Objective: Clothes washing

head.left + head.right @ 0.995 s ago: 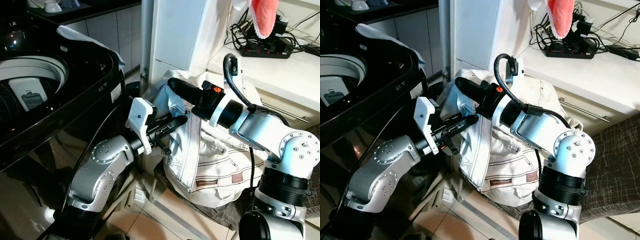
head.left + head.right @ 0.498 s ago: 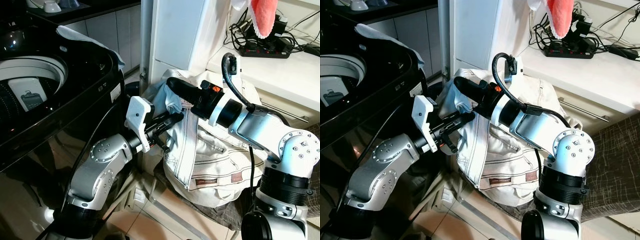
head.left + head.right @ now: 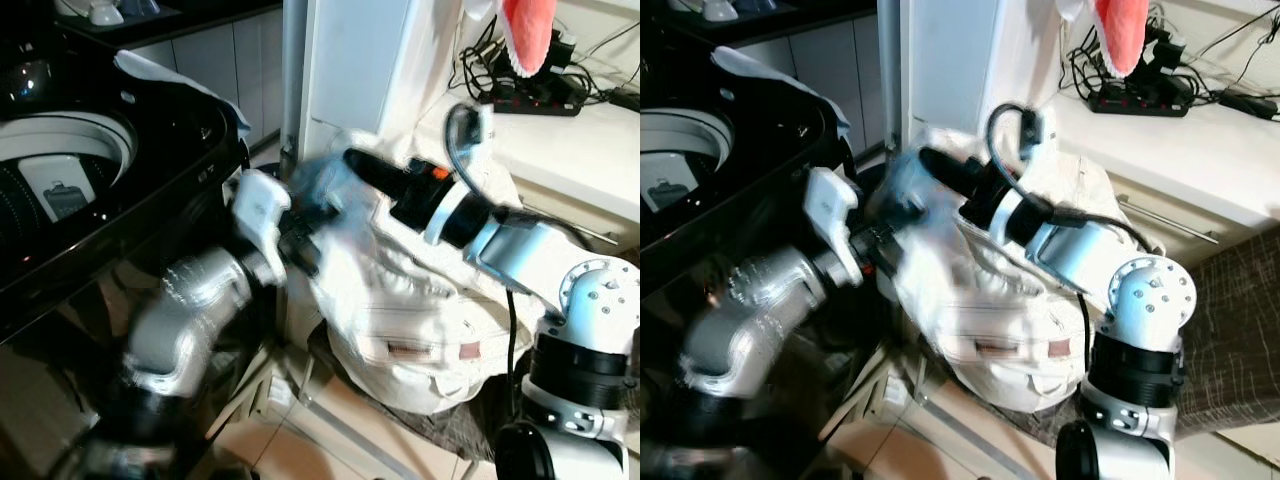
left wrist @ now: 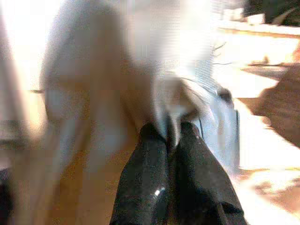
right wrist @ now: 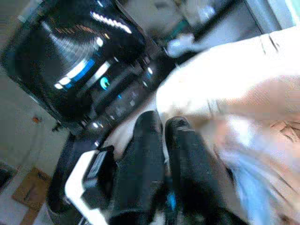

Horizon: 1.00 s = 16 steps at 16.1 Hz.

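Note:
A white pair of trousers (image 3: pixel 405 300) with a brown label hangs bunched between my two arms, beside the black top-loading washing machine (image 3: pixel 150 190). My left gripper (image 3: pixel 308 216), blurred by motion, is shut on a fold of the cloth, and its pinch on the white fabric (image 4: pixel 171 110) shows in the left wrist view. My right gripper (image 3: pixel 356 162) is empty just over the trousers (image 5: pixel 225 89), its fingers (image 5: pixel 180 140) shut together. The machine's lid is open, showing the drum (image 3: pixel 55 170).
A white cabinet (image 3: pixel 360 60) stands behind the trousers. To the right is a white counter (image 3: pixel 580 140) with a power strip (image 3: pixel 530 95) and cables, and a pink cloth (image 3: pixel 528 35) hangs above. A light cloth (image 3: pixel 165 72) lies on the machine's far corner.
My left arm has swung toward the machine, dragging the trousers with it; the cloth is more bunched. The right arm has barely shifted.

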Tool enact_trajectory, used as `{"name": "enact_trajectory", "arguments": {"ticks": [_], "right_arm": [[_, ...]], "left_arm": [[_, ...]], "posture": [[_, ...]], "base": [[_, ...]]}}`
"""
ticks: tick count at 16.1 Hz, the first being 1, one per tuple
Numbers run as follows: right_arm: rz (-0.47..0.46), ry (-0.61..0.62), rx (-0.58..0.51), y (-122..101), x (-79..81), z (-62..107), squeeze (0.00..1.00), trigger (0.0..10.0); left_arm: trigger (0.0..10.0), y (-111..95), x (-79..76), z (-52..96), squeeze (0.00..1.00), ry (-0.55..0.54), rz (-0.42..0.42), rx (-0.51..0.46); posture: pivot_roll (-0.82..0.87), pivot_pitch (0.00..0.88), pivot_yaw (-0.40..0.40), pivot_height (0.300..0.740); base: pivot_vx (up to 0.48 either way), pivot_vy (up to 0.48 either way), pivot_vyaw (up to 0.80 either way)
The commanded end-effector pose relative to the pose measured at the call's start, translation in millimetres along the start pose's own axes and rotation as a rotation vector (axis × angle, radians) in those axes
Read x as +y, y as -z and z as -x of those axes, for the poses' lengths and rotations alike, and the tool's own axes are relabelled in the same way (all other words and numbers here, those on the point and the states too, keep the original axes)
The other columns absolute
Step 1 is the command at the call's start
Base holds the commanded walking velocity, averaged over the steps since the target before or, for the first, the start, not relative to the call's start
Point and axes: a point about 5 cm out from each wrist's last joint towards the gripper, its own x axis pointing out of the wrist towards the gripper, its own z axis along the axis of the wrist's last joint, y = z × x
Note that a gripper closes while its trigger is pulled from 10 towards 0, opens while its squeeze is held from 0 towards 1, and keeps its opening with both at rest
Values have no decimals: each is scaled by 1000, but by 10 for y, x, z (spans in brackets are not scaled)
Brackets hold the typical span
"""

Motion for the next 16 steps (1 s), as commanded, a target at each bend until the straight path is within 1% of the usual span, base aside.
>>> {"name": "enact_trajectory", "arguments": {"ticks": [1,2,3,4,5,6,7,9,10,11,12,13,16], "right_arm": [[29,-42,-76,-155,81,62,1000,10000],[42,-60,-95,-196,105,85,1000,10000],[133,-125,-144,-315,226,164,1000,10000],[185,-206,-176,-387,341,232,0,10000],[216,-258,-184,-416,414,275,0,10000],[242,-279,-179,-419,443,288,0,10000],[252,-280,-165,-410,435,283,0,10000],[260,-270,-154,-396,409,261,0,10000],[269,-262,-149,-381,386,224,0,10000],[277,-262,-148,-374,384,208,0,10000],[288,-264,-149,-366,392,192,0,10000],[296,-270,-153,-357,403,194,0,10000],[310,-270,-147,-297,405,209,0,10000]], "left_arm": [[0,-94,143,18,0,-70,-42,-22],[0,-144,205,24,0,-88,-67,-26],[0,-365,399,52,0,-138,-145,-55],[0,-579,567,90,0,-186,-230,-74],[0,-785,716,131,0,-233,-313,-96],[0,-1097,922,185,0,-330,-414,-146],[0,-1560,1163,256,0,-492,-589,-210],[0,-2080,1316,344,0,-685,-804,-289],[0,-2665,1331,489,0,-896,-979,-453],[0,-2905,1278,550,0,-978,-1068,-534],[0,-3066,1234,568,0,-1038,-1125,-588],[0,-2989,1276,504,0,-1054,-1138,-554],[0,-2587,1450,324,0,-1110,-1264,-377]], "posture": [[24,0,-61,740],[24,0,-61,740],[23,0,-56,740],[23,0,-56,740],[24,0,-54,740],[36,0,-60,740],[48,0,-69,740],[57,0,-76,740],[59,0,-77,740],[57,0,-69,740],[50,0,-61,740],[50,0,-61,740],[50,0,-61,740]], "base": [[0,0,0],[0,0,0],[0,0,0],[0,0,0],[0,0,0],[0,0,0],[0,0,0],[0,0,0],[0,0,0],[0,0,0],[0,0,0],[0,0,0],[0,0,0]]}}
